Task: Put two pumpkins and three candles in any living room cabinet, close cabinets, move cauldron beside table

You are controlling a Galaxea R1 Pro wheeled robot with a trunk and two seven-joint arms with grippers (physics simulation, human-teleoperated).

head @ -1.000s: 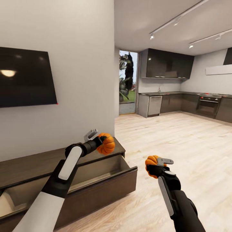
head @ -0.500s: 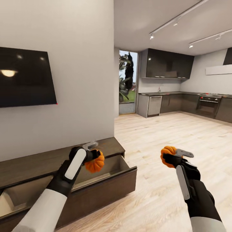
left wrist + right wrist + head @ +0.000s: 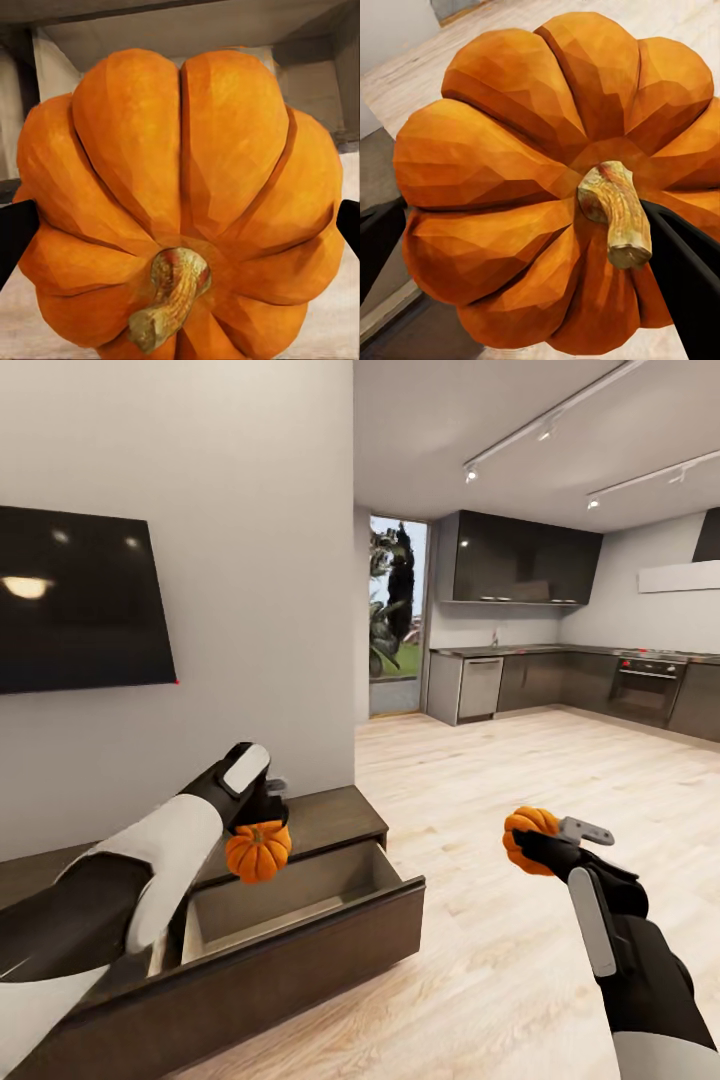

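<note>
Two pumpkins, one gripped in each gripper.
Left gripper (image 3: 262,830) holds its pumpkin (image 3: 258,851) directly above the open drawer (image 3: 300,885) of the cabinet (image 3: 340,820); right gripper (image 3: 540,842) clamps the other pumpkin (image 3: 528,838) well aside, over the floor (image 3: 520,780).

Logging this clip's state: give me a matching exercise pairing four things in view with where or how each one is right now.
Things:
1. left-held pumpkin
2. right-held pumpkin
3. cabinet drawer
4. wall screen

States:
A. pulled open, pale inside showing
B. held over the wooden floor
C. mounted dark on the white wall
D. held above the open drawer

Pairs: 1-D, 2-B, 3-A, 4-C
</note>
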